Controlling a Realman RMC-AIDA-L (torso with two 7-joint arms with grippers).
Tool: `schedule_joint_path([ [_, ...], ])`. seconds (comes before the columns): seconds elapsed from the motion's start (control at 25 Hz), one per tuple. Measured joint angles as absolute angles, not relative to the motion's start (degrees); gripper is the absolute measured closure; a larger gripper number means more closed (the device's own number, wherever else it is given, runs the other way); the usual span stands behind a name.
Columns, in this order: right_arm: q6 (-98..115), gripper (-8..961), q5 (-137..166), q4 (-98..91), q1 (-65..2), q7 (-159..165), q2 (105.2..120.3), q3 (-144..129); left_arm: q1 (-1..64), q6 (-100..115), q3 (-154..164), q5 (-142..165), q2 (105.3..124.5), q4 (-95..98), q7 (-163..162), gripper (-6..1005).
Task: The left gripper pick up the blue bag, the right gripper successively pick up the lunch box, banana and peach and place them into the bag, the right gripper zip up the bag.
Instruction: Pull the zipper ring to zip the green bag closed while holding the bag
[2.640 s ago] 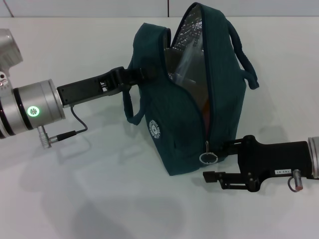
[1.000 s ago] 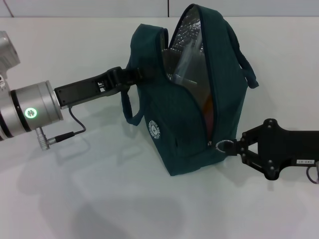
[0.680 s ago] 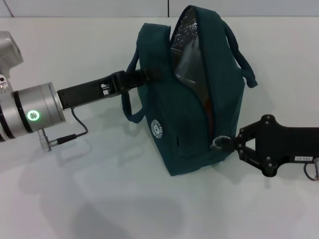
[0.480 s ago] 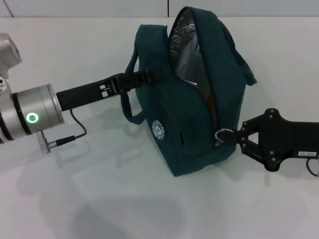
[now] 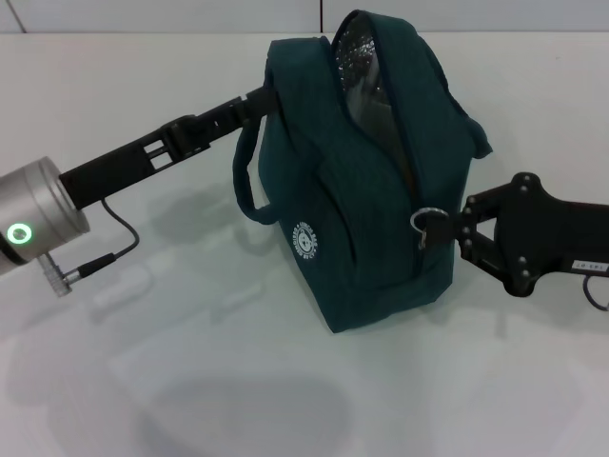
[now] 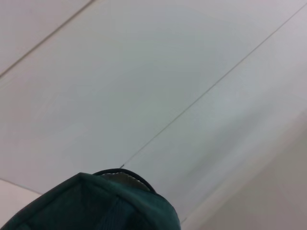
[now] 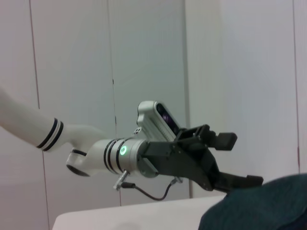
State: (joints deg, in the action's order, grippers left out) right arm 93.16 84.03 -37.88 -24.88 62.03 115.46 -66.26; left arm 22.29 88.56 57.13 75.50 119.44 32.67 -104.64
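**Operator:** Report the position of the blue bag (image 5: 366, 190).

**Technician:** The blue bag stands upright on the white worktop (image 5: 190, 381), near the middle of the head view. Its round white logo (image 5: 304, 241) faces the camera. One loop handle (image 5: 249, 181) hangs down the bag's left side; the other handle (image 5: 457, 105) lies over the right side. The zipper is closed along the lower stretch and open at the top, where the silver lining (image 5: 360, 52) shows through the gap.

**Operator:** State of the left hand?

**Technician:** The left hand (image 5: 262, 100) reaches in from the left and meets the bag's upper left edge. Its fingertips end against the fabric at that edge, and they are open, not clamped. In the left wrist view only a corner of the bag (image 6: 96, 203) appears, against pale wall panels.

**Operator:** State of the right hand?

**Technician:** The right hand (image 5: 457, 228) sits at the bag's right side, level with the zipper line. Its fingers are closed on the metal ring zipper pull (image 5: 425, 221), which stands out from the bag toward the hand.

**Operator:** Contents of the bag?

**Technician:** Through the open gap a pale, glossy surface shows below the lining; it cannot be identified. The right wrist view shows the left hand (image 7: 240, 181) touching the bag's top edge (image 7: 259, 211).
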Motion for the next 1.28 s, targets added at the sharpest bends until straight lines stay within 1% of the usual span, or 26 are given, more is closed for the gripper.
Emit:
schedule_joint_path([
  [0.24, 92.9, 929, 81.1, -37.9, -26.2, 61.9, 115.53, -66.3, 21.8, 88.7, 57.1, 74.8, 119.37, 32.6, -104.1, 123],
  [0.4, 92.3, 927, 79.3, -38.0, -27.2, 61.9, 115.56, -66.3, 21.8, 89.1, 57.1, 74.8, 119.35, 32.6, -103.2, 123],
  [0.76, 86.6, 923, 75.0, -36.9, -32.3, 61.9, 116.08, -67.1, 20.5, 90.4, 57.1, 74.7, 119.35, 32.9, -101.1, 123],
  [1.04, 85.5, 921, 73.1, -34.9, -37.8, 61.7, 116.2, -69.4, 18.7, 91.3, 53.9, 74.9, 119.12, 33.0, -100.6, 124],
  [1.28, 83.9, 918, 68.2, -34.8, -40.2, 59.6, 116.19, -74.3, 17.7, 92.2, 52.7, 75.1, 119.02, 33.0, -100.2, 124],
])
